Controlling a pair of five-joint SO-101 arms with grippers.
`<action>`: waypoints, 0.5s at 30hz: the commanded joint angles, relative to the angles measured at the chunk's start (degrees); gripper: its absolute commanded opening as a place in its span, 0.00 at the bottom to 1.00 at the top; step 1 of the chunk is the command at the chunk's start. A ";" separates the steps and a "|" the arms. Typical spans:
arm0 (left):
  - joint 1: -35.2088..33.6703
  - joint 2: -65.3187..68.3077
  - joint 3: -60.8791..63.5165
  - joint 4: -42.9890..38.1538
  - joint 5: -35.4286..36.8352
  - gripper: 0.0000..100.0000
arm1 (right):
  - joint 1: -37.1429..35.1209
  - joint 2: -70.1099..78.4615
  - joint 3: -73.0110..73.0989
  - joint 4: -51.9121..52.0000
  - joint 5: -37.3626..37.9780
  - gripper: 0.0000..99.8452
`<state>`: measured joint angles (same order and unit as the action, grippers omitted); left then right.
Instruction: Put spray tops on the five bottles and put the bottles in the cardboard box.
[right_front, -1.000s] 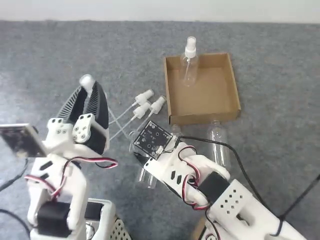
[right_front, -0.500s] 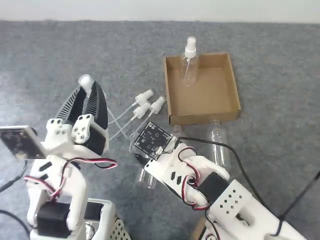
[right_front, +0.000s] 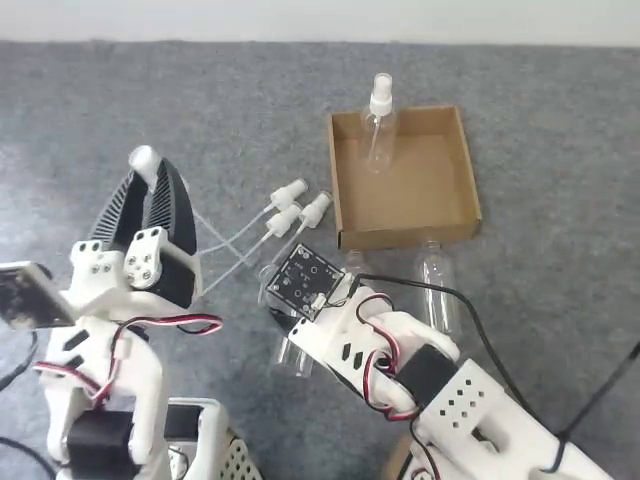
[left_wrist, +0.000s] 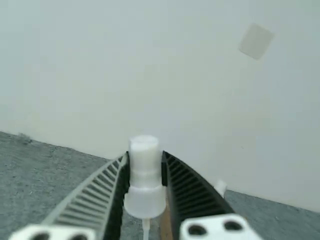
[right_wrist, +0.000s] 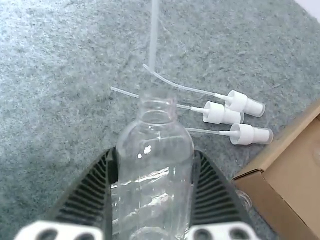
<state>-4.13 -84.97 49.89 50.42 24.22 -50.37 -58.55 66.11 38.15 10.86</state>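
Observation:
My left gripper (right_front: 147, 185) is shut on a white spray top (right_front: 143, 160), held up left of the box; its cap (left_wrist: 145, 177) sits between the ribbed fingers (left_wrist: 100, 192). Its thin dip tube (right_wrist: 154, 30) hangs down above the mouth of a clear open bottle (right_wrist: 155, 150). My right gripper (right_wrist: 154, 165) is shut on that bottle, below the wrist camera board (right_front: 303, 278). Three loose spray tops (right_front: 290, 190) (right_wrist: 222, 114) lie on the mat just beyond it. The cardboard box (right_front: 408, 236) holds one bottle with a spray top (right_front: 379, 125).
Two clear uncapped bottles (right_front: 438, 285) (right_front: 352, 262) lie on the grey mat in front of the box. Another clear bottle end (right_front: 295, 355) shows beside the right arm. Black cables (right_front: 480, 330) trail over the mat at the right.
My left gripper has carried the spray top leftward, away from the box. The right arm and its bottle have stayed still.

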 joint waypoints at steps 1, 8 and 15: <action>2.55 0.00 -1.89 -1.58 0.35 0.01 | -0.57 -1.54 -0.53 -1.36 -0.18 0.01; 8.18 0.18 4.44 -2.11 0.09 0.01 | -0.48 -1.71 -0.53 -1.27 -0.35 0.01; 8.79 0.26 7.60 -2.11 -1.05 0.01 | -0.22 -1.80 -2.02 -3.30 -0.62 0.01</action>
<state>4.31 -84.97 57.27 50.42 24.13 -50.46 -58.55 66.11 37.36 10.86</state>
